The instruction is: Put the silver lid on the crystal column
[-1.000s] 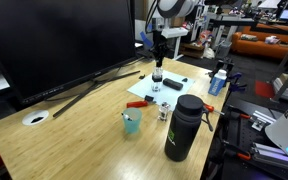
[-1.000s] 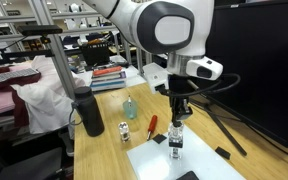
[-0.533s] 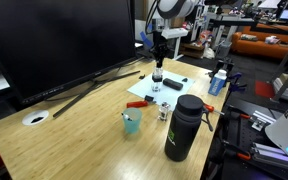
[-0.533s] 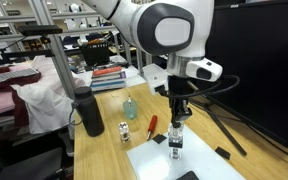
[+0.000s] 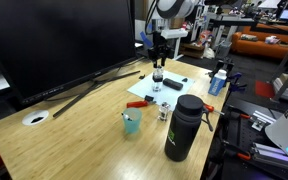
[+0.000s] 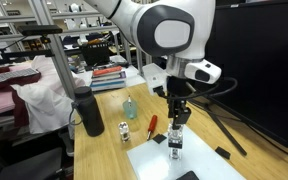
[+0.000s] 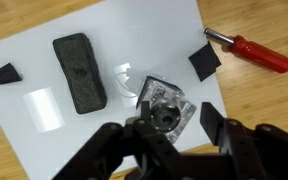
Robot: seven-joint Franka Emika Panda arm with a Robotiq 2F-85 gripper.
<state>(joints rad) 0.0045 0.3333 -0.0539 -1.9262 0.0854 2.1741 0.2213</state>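
Observation:
The crystal column (image 7: 162, 110) stands on a white sheet (image 7: 94, 30). In the wrist view I see it from above, with a round silver lid (image 7: 165, 116) resting on its top. My gripper (image 7: 173, 128) is open, its two black fingers either side of the column's top and not touching it. In both exterior views the gripper (image 5: 157, 66) (image 6: 176, 124) hangs straight above the small clear column (image 5: 157, 82) (image 6: 175, 146). Its fingertips are just over the top.
A tall black bottle (image 5: 182, 127) (image 6: 89, 112), a teal cup (image 5: 132, 122) (image 6: 131, 107) and a small glass jar (image 5: 164, 112) stand on the wooden table. A red screwdriver (image 7: 254, 52), a black block (image 7: 79, 70) and small black pieces (image 7: 205, 61) lie near the column. A large monitor (image 5: 54, 40) stands behind.

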